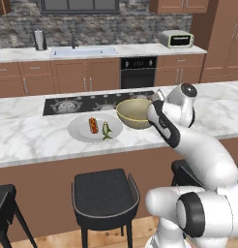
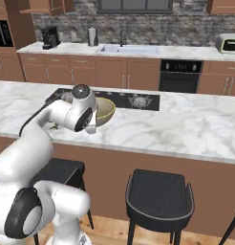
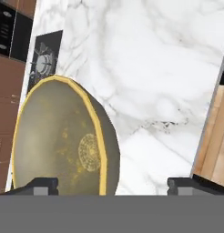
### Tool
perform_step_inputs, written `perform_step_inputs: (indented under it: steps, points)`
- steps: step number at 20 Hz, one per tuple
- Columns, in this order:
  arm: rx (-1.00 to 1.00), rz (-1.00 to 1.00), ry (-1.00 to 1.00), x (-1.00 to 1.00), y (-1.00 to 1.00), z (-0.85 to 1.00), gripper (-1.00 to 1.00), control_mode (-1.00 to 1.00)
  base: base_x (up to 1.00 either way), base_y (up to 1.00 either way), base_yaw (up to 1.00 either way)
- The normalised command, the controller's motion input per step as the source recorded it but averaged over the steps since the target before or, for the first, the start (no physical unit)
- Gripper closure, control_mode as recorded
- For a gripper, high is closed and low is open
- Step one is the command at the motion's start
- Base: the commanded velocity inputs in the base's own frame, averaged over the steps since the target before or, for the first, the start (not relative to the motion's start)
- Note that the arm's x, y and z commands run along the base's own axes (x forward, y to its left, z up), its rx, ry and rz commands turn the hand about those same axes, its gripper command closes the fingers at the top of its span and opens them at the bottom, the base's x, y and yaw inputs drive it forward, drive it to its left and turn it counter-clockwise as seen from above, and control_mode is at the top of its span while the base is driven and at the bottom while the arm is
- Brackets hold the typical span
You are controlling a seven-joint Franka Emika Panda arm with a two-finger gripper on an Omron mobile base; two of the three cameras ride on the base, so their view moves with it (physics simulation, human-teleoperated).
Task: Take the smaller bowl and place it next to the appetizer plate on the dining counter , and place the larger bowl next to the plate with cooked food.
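Jaws (image 3: 112, 184) wide apart, straddling near rim of larger bowl (image 3: 63, 141). Bowl upright on surface (image 3: 150, 82), mouth up; round, no long axis.

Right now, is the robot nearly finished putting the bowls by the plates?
The larger bowl sits on the dining counter right beside the plate with cooked food, so that part looks done. The gripper is open, its fingertips straddling the bowl's rim, holding nothing. The small bowl's spot can't be judged here.
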Motion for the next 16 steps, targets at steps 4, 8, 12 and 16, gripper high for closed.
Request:
perform_step_inputs:
  steps: [4, 8, 12, 16]
  points:
    - [0.0, 0.0, -0.21, -1.0, -0.31, 0.43, -1.0, -1.0, 0.0, 0.0, 0.0]
    - [0.0, 0.0, -0.35, -1.0, -0.11, 0.35, -1.0, -1.0, 0.0, 0.0, 0.0]
    - [-0.08, 0.0, -0.44, -1.0, 0.0, 0.36, -1.0, -1.0, 0.0, 0.0, 0.0]
    - [-0.12, 0.0, -0.51, -1.0, 0.03, 0.31, -1.0, -1.0, 0.0, 0.0, 0.0]
